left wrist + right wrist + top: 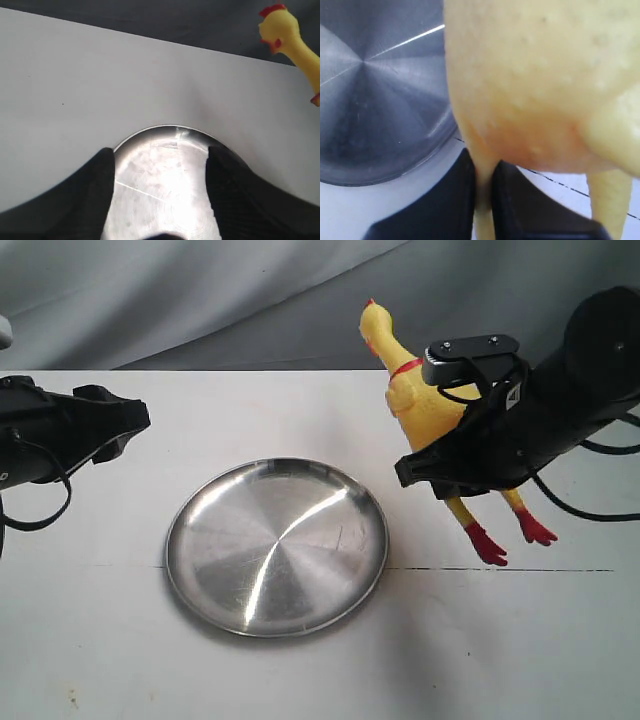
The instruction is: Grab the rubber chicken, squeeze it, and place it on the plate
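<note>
White desk (300, 670) bears the plate (277, 545) near its middle, while the right gripper (483, 190), jaws pinched tight on the rubber chicken (425, 405), holds it upright toward the right edge, beside the plate, and the left gripper (160, 165) hangs open by the left edge.
</note>
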Controlling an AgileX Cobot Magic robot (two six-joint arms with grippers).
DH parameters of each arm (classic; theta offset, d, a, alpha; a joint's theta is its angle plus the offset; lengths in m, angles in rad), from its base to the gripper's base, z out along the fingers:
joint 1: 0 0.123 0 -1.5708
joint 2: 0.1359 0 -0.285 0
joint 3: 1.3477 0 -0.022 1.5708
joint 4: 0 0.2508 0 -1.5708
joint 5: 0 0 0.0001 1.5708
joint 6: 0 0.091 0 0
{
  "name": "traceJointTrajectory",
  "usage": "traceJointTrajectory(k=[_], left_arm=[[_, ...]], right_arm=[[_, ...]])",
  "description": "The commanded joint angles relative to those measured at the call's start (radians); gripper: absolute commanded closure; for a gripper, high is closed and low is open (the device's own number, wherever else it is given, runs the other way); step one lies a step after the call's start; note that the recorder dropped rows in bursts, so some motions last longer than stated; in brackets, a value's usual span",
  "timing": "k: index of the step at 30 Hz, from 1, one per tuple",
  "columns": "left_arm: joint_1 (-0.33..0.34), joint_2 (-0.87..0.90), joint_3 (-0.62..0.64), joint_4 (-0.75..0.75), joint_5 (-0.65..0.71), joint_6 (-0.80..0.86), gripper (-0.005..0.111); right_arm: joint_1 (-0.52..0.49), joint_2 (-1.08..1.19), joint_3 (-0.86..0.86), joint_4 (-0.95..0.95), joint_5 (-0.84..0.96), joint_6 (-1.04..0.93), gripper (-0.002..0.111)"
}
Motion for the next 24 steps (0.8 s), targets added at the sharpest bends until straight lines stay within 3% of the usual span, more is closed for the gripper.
traceJointTrajectory(k=[1,7,12,18,24], left_arm=[[-0.004,0.002,-0.008,-0.061,0.009,-0.007,0.054],[-0.004,0.002,-0.094,-0.086,0.169,-0.004,0.053],[-0.004,0.002,-0.175,-0.107,0.301,0.001,0.039],[-0.004,0.002,-0.184,-0.128,0.288,-0.007,0.022],[-0.004,0.009,-0.184,-0.284,0.287,-0.007,0.009]], right_arm=[[0.002,-0.046,0.001,0.046,-0.027,-0.073,0.108],[0.071,-0.049,0.001,0.141,-0.051,-0.169,0.108],[0.127,-0.049,0.001,0.134,-0.071,-0.169,0.108],[0.134,-0.049,0.001,0.141,-0.069,-0.169,0.108],[0.134,-0.049,0.001,0.159,-0.060,-0.201,0.108]])
